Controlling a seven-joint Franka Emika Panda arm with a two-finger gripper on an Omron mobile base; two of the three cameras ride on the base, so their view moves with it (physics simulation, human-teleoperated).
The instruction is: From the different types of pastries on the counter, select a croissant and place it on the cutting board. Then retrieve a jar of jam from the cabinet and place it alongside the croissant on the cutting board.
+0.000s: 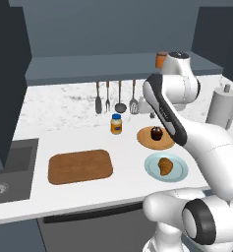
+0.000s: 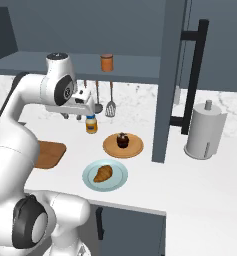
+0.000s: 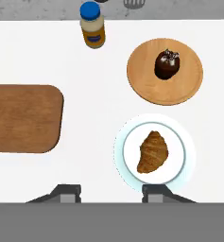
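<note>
Nothing is yet done: the golden-brown ridged croissant (image 3: pixel 152 151) lies on its pale blue plate (image 3: pixel 177 166), the brown wooden cutting board (image 3: pixel 23 118) is bare, the orange-red jam jar (image 2: pixel 107 63) remains shelved. The gripper (image 3: pixel 111 193) is held released above the plain white worktop (image 3: pixel 90 165).

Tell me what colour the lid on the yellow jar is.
Blue; the yellow jar's lid shows best in the hand view.

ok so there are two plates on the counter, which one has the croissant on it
The pale blue-white plate, nearer the counter's front edge, holds the golden croissant. The round tan wooden plate behind it carries the dark chocolate muffin.
</note>
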